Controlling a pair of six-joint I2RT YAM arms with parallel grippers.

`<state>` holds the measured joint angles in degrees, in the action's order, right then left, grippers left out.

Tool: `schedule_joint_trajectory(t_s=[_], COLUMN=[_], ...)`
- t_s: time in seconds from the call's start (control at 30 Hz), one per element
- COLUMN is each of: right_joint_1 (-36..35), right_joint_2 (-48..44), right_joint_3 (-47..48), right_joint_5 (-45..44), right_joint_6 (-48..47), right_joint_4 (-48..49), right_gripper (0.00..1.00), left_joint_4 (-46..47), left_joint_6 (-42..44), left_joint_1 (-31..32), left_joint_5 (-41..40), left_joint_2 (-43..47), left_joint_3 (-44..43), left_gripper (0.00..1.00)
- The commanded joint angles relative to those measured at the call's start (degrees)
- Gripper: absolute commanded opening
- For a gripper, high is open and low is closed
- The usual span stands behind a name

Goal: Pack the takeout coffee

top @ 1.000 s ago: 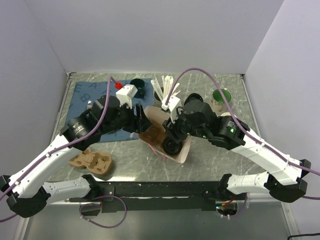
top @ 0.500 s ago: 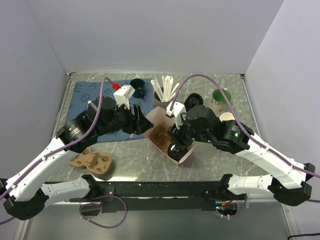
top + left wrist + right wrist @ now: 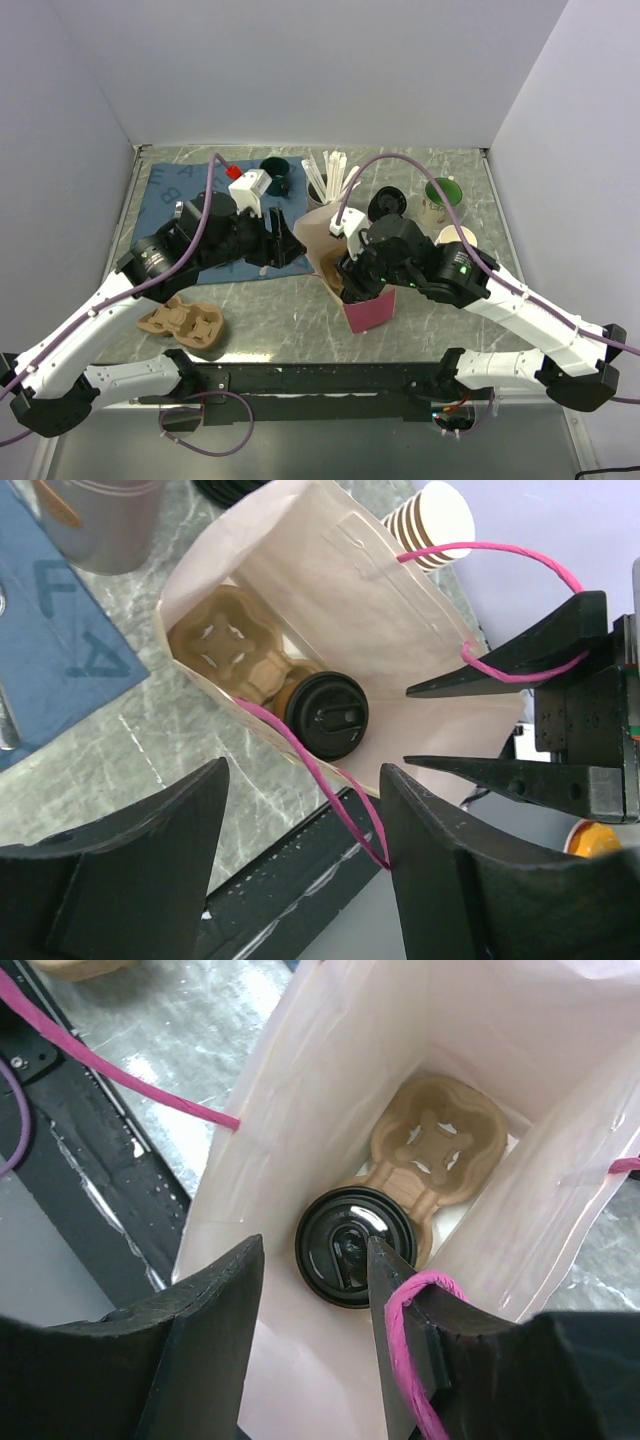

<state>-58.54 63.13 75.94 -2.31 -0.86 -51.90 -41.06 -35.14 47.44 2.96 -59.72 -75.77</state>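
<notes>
The takeout coffee stands inside an open pale paper bag (image 3: pixel 322 238). Only its black lid shows, in the left wrist view (image 3: pixel 327 715) and the right wrist view (image 3: pixel 352 1245). It sits in a tan pulp cup carrier (image 3: pixel 225 650) at the bag's bottom. The bag stands upright at mid-table. My left gripper (image 3: pixel 284 243) is open at the bag's left side, with one pink handle (image 3: pixel 330 800) looped over a finger. My right gripper (image 3: pixel 352 278) is open above the bag's mouth, with the other pink handle (image 3: pixel 405 1325) hooked on a finger.
A second pulp carrier (image 3: pixel 185 322) lies at the front left. A blue mat (image 3: pixel 170 190) is at the back left. Wooden stirrers (image 3: pixel 327 178), loose black lids (image 3: pixel 385 203), a green cup (image 3: pixel 440 195) and a stack of lidless cups (image 3: pixel 452 237) stand behind and right of the bag.
The bag lay tilted open toward the front; it has been pulled upright by its handles. My right gripper lowered and shifted right over it; my left gripper shifted slightly.
</notes>
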Motion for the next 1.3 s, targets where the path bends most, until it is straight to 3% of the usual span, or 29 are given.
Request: schedule_joint_trajectory(t_s=[0.0, 0.23, 0.4, 0.93, 1.27], right_joint_1=[0.62, 1.94, 3.78, 10.99, 11.96], right_joint_2=[-0.03, 1.11, 2.17, -1.08, -3.72], right_joint_3=[2.28, 5.62, 8.26, 4.57, 0.52], right_joint_5=[-1.83, 1.86, 5.38, 10.48, 9.69], right_joint_6=[0.69, 3.06, 4.73, 7.63, 8.77], right_joint_4=[1.54, -0.13, -2.15, -0.04, 0.92], right_gripper=[0.55, 0.65, 0.65, 0.62, 0.61], left_joint_4=[-0.60, -2.53, -2.62, 0.63, 11.88], left_joint_6=[1.82, 4.28, 4.81, 6.39, 10.44], left_joint_1=[-0.07, -0.07, -0.07, -0.07, -0.07], left_joint_5=[-2.61, -4.98, -5.51, -3.85, 0.99], left_joint_2=[-0.22, -0.83, -0.74, -4.52, -5.14], left_joint_3=[-3.51, -5.53, -5.44, -6.32, -4.39], left_gripper=[0.68, 0.71, 0.72, 0.72, 0.71])
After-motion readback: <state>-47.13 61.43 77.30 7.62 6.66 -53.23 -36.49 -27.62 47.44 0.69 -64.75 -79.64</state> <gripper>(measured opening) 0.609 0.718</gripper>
